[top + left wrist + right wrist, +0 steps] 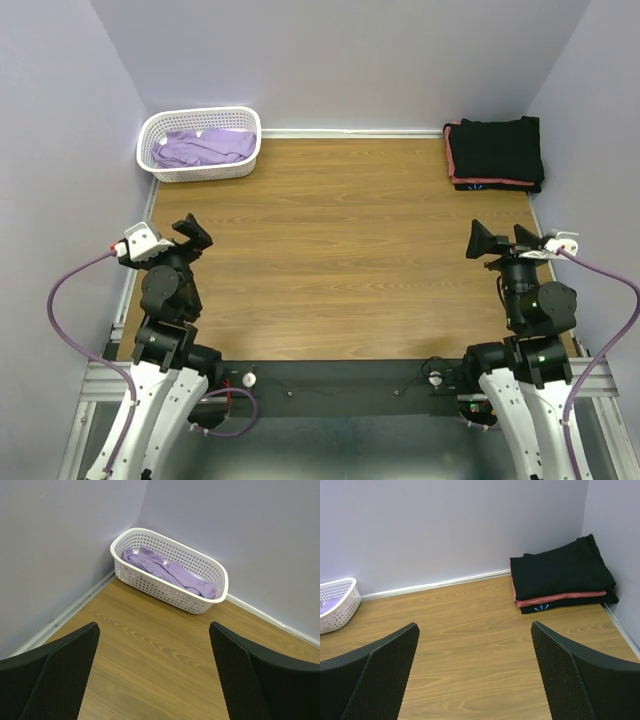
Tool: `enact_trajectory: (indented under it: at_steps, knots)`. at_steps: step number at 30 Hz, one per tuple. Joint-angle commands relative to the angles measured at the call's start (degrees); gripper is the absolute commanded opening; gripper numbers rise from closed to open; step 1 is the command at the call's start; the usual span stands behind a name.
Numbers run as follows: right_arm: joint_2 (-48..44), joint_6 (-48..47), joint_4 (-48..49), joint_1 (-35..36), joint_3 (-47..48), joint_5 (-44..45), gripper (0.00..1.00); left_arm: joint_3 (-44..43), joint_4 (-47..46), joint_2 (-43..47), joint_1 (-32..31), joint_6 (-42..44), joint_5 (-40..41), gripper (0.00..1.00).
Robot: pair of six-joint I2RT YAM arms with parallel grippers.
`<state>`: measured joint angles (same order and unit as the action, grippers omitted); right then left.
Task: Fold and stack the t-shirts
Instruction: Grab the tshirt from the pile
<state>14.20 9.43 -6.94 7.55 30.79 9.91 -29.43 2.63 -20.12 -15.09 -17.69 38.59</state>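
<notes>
A crumpled lavender t-shirt (205, 147) (167, 571) lies inside the white mesh basket (160, 130) (165, 592) at the far left corner. Folded t-shirts (497, 152) (561, 572), black with one coral-red layer between them, are stacked at the far right corner. My left gripper (185, 236) (154, 667) hangs open over the near left of the table, far from the basket, with nothing between its fingers. Open and empty too, my right gripper (492, 243) (475, 667) is over the near right, well short of the stack.
The wooden table (340, 250) is boxed in by pale walls on the left, back and right. The basket (337, 602) shows at the left edge of the right wrist view. Purple cables (70, 290) loop beside both arm bases.
</notes>
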Motion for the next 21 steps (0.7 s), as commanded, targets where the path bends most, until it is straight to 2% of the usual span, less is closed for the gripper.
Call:
enact_trajectory:
  at_steps: [1, 3, 9, 15, 16, 18, 21]
  knots:
    - [-2.0, -0.5, 1.0, 0.9, -1.1, 1.8, 1.00, -1.3, -1.7, -3.9, 0.3, -2.5, -3.4, 0.98]
    - [-2.1, -0.6, 1.0, 1.1, -1.3, 1.3, 1.00, -1.9, -2.4, -6.3, 0.3, -3.0, -4.4, 0.98]
    - [-2.4, -0.7, 1.0, 2.6, -1.9, 1.8, 1.00, -8.0, -7.1, -20.9, 0.3, -2.8, -7.6, 0.99]
    - [-2.2, -1.2, 0.9, 3.3, -2.1, 1.6, 1.00, -23.6, -8.0, -43.3, 1.1, -0.1, -11.3, 0.98]
    - [-2.0, -1.1, 0.9, 3.5, -2.0, 1.6, 1.00, -26.3, -7.0, -49.9, 1.6, 0.7, -13.0, 0.98]
    - [-1.6, -1.2, 0.8, 3.8, -2.2, 1.4, 1.00, -35.4, -4.6, -59.6, 3.0, 1.5, -13.8, 0.98]
    - [-0.8, -1.4, 0.7, 4.1, -2.3, 1.3, 1.00, -46.8, -0.1, -68.8, 5.1, 2.0, -13.9, 0.97]
